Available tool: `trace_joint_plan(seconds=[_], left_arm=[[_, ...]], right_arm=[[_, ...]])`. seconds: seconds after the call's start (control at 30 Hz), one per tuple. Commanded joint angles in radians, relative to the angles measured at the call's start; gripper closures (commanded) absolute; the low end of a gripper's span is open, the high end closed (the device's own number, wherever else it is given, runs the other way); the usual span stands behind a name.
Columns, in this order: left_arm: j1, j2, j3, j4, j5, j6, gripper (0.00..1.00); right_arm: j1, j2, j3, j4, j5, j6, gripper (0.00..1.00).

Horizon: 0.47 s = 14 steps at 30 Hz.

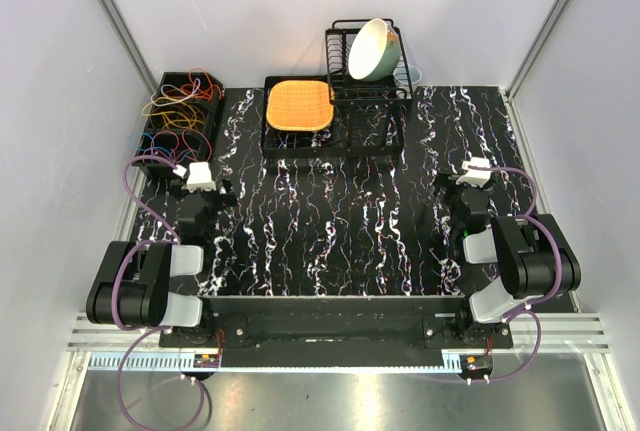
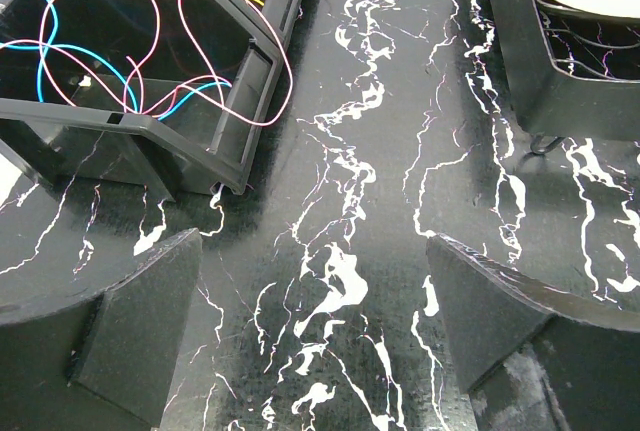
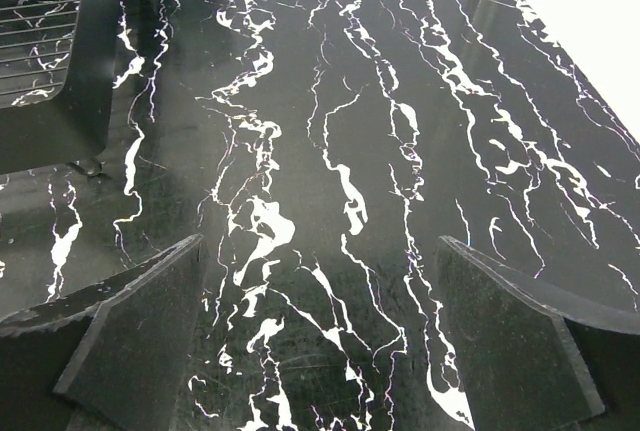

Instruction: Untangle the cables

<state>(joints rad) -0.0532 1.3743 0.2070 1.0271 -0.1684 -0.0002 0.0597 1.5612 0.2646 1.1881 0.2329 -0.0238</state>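
Observation:
The cables lie as a tangle of orange, red, yellow, blue and purple wire loops in a black bin at the back left. In the left wrist view pink and blue loops hang over the bin's near compartment. My left gripper is open and empty, just in front of and right of the bin; its jaws stand wide apart over the bare marbled table. My right gripper is open and empty at the right side of the table.
A black tray with an orange mat stands at the back centre. A black dish rack holding a tilted cream bowl stands to its right. White walls enclose the table on three sides.

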Motion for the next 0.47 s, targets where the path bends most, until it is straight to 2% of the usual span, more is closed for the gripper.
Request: trace_joint_plan(seconds=[0.0,0.43], left_arm=[[0.004,-0.003,0.025,0.083,-0.025,0.003,0.01],[0.004,-0.003,0.025,0.083,-0.025,0.005,0.01]], right_arm=[[-0.003,0.002,0.024,0.048,0.019,-0.010,0.00],[-0.003,0.003,0.024,0.047,0.032,-0.001,0.00]])
